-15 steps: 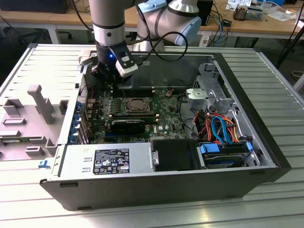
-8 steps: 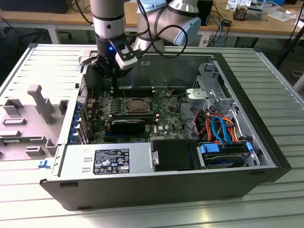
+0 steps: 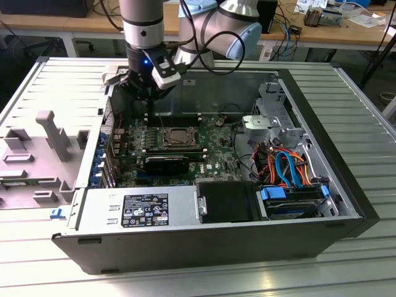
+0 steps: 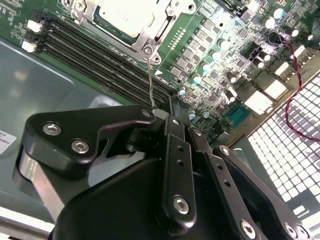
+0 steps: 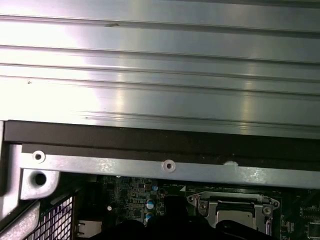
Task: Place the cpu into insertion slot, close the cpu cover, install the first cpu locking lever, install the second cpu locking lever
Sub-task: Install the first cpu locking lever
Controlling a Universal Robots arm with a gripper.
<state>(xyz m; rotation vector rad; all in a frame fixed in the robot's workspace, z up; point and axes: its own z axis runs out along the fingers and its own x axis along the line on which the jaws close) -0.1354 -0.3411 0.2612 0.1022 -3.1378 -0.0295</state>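
Pincer (image 3: 148, 110), clenched on a thin lever (image 4: 151, 82), stands just beside the covered slot (image 3: 179, 137) on its exterior-view left.

The cpu (image 3: 177, 135), a flat silver-grey square, lies in the insertion slot (image 3: 166, 143) on the green board, beside the long black memory slots. The cpu cover (image 3: 192, 133), a thin silver frame with a square window, lies flat over it; the chip's pale top (image 4: 131, 16) shows through the window.
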